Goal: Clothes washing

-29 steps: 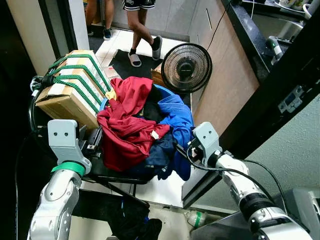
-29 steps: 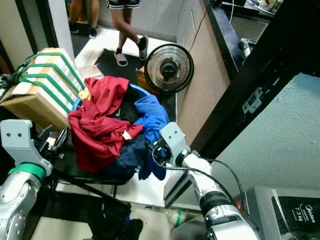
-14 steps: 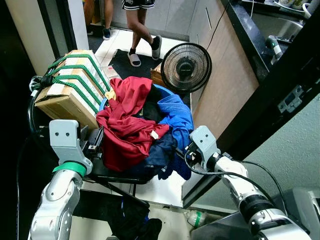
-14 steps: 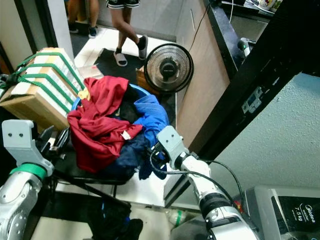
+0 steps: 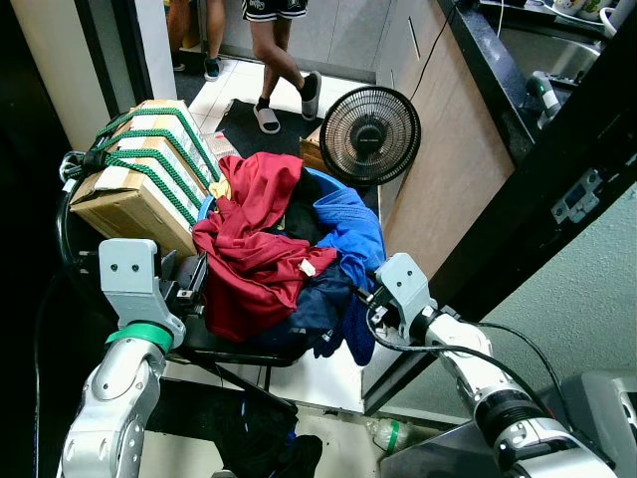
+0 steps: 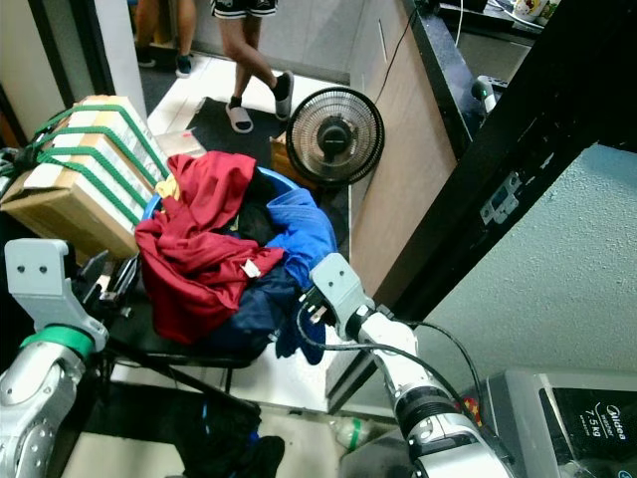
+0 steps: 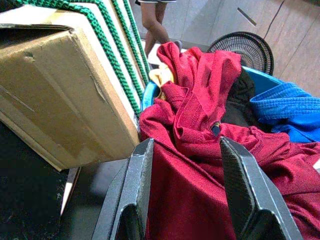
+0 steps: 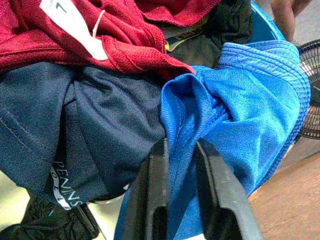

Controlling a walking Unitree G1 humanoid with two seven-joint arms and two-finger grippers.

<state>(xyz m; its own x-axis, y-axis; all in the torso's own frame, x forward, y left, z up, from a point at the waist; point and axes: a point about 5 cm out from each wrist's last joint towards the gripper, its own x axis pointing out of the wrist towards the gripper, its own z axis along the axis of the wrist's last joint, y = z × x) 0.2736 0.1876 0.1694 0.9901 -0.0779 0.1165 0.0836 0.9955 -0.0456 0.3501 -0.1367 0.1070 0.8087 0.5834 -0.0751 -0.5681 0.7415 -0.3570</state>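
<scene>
the left gripper (image 7: 185, 200) hovers with fingers spread wide, holding nothing, at the left edge of the red garment (image 5: 254, 264) heaped in the blue basket (image 7: 150, 92), while the right gripper (image 8: 181, 197) pinches a fold of the blue garment (image 8: 240, 115) on the pile's right side.

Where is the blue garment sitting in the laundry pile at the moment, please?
The blue garment lies on the pile's right side, beside the red garment and just before the fan; the right gripper pinches a fold of it.
</scene>
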